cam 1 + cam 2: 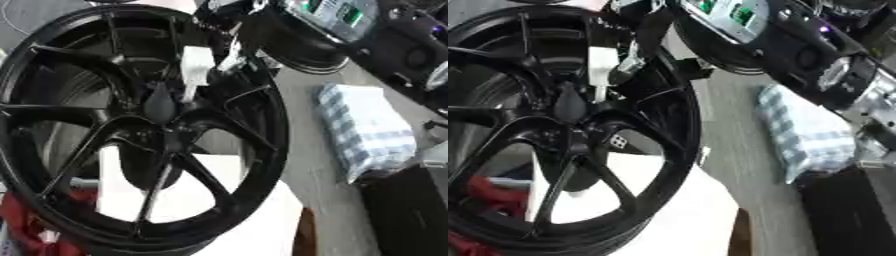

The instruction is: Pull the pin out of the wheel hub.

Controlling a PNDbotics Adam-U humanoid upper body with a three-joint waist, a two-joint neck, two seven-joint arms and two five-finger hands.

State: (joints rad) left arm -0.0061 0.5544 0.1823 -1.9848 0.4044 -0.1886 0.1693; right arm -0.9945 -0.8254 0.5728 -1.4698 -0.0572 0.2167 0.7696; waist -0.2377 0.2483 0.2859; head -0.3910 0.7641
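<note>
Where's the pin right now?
The white pin stands just above the wheel hub in the left eye view, upper centre, among the black wheel's spokes. The right hand reaches it from the upper right.

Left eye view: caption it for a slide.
Robot's right hand at the white pin in the black wheel hub.

One black wheel hub [131,130], one white pin [194,67], one checked cloth [367,130].
</note>
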